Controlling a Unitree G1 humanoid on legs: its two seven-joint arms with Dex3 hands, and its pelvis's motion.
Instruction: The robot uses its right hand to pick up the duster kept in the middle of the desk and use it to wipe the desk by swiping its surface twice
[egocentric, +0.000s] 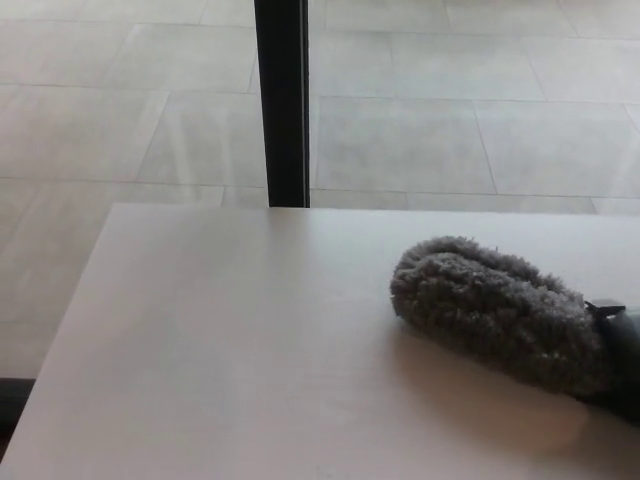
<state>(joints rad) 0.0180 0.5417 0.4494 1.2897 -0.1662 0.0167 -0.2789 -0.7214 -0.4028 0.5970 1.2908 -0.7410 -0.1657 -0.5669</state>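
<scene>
On desk – duster, rt side.

Right hand barely in view at right edge, black, fingers hidden, left hand unseen

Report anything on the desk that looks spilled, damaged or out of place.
Nothing stands out. The grey fluffy duster lies over the desk, held at the picture's right edge by the right hand; no spill or damage shows.

We see only a dark sliver of the right hand at the picture's right edge — its fingers hidden behind the duster. The duster's handle end is covered too.
</scene>
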